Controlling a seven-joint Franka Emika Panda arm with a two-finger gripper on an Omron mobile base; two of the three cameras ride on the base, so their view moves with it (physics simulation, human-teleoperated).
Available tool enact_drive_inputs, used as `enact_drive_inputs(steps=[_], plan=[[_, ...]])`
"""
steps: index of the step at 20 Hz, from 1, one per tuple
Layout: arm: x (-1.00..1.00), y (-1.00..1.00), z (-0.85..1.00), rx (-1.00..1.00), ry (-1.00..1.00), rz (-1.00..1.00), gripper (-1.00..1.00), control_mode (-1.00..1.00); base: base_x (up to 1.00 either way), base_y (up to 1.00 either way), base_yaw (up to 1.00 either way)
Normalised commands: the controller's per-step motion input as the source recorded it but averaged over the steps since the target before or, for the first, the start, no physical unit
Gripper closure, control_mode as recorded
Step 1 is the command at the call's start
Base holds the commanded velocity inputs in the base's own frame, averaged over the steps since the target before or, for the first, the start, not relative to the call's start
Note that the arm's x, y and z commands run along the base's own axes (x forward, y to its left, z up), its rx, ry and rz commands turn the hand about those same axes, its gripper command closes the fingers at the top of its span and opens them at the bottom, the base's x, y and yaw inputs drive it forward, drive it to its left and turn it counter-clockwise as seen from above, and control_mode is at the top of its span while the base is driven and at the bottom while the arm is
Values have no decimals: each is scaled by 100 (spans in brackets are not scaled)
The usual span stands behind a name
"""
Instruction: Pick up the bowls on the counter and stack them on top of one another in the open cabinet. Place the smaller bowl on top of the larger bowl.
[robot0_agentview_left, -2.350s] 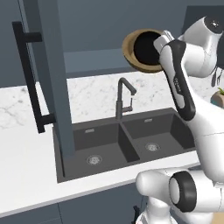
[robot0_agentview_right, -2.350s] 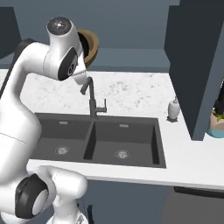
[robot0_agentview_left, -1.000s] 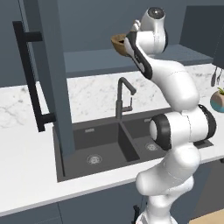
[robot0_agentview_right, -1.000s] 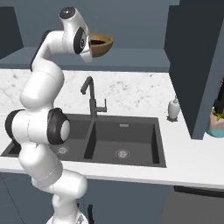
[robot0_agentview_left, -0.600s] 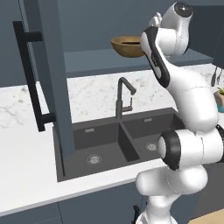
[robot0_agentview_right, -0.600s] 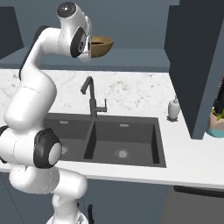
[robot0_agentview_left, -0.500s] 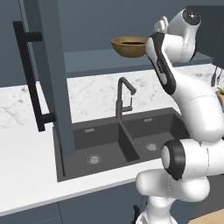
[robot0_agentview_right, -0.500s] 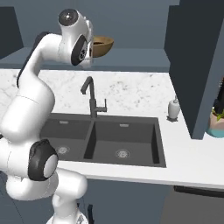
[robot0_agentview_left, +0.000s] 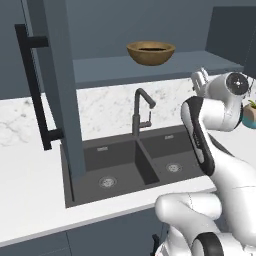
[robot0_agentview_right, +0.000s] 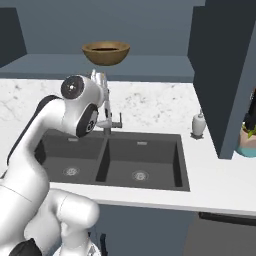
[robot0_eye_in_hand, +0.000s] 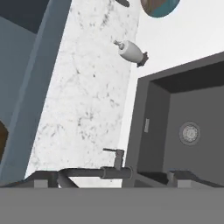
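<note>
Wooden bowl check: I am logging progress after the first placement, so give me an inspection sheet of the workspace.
Surface: white marble-look counter around a dark double sink.
Job's things: round tan-brown wooden bowl sits upright on the shelf of the open slate-blue cabinet; black bowl, nothing seen.
Clutter: white soap dispenser, teal plant pot, dark faucet.
Grippers: fingers open, empty, above the faucet.
Cables: nothing seen.
Surroundings: cabinet door with a long black bar handle stands open.
</note>
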Motion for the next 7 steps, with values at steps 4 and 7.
enact_drive_inputs(steps=[4, 7], plan=[[-75, -7, -52, 2, -13, 0, -100, -100, 0, 0, 0], [4, -1, 0, 1, 1, 0, -100, -100, 0, 0, 0]])
